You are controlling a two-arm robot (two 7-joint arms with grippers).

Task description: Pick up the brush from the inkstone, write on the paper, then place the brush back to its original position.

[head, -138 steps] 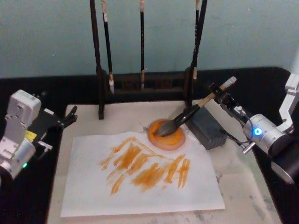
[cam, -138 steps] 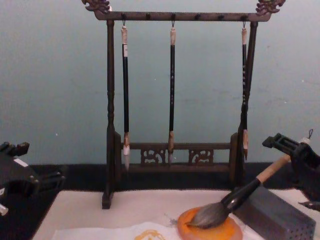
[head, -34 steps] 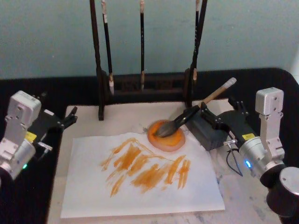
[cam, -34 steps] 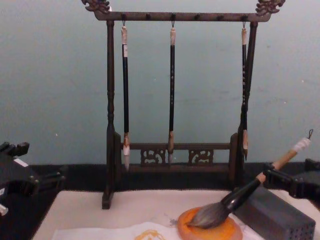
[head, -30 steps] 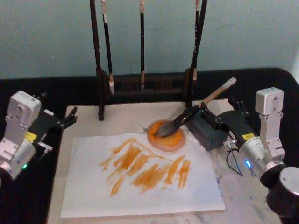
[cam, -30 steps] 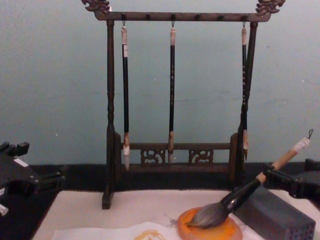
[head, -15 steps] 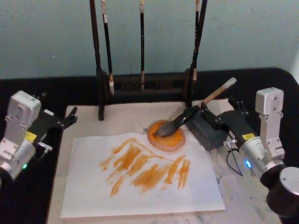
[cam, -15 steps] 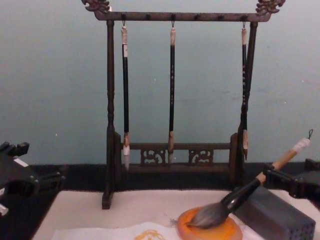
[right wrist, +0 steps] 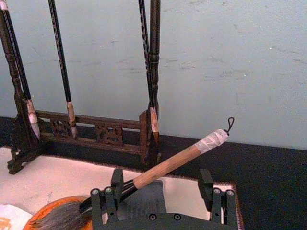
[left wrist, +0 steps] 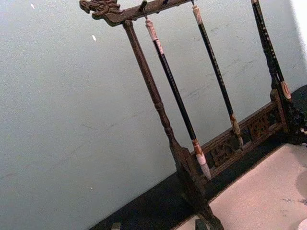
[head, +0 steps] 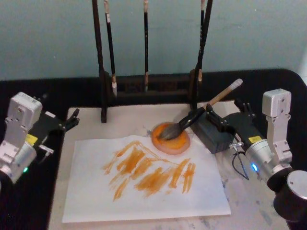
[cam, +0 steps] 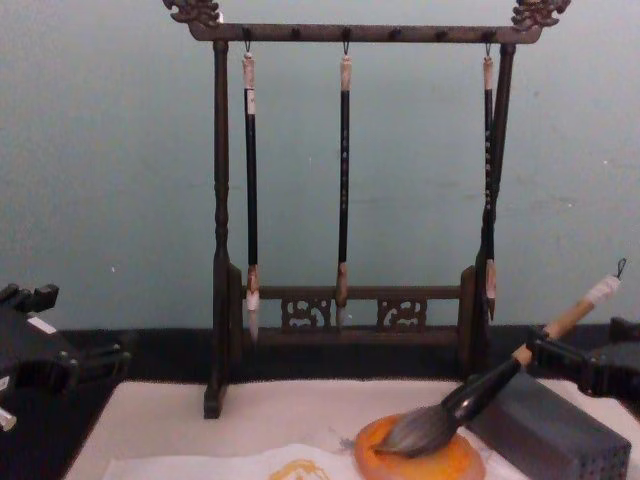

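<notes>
Brush point(head: 199, 115): handle slanting up from inkstone point(head: 171, 137) toward my right gripper point(head: 226, 116), fingers spread, nearer arm; left gripper point(head: 72, 120) parked, state unclear.

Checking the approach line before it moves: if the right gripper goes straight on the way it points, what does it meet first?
Probably the brush: its tan handle slants between the open fingers of the right gripper, above the grey block.
</notes>
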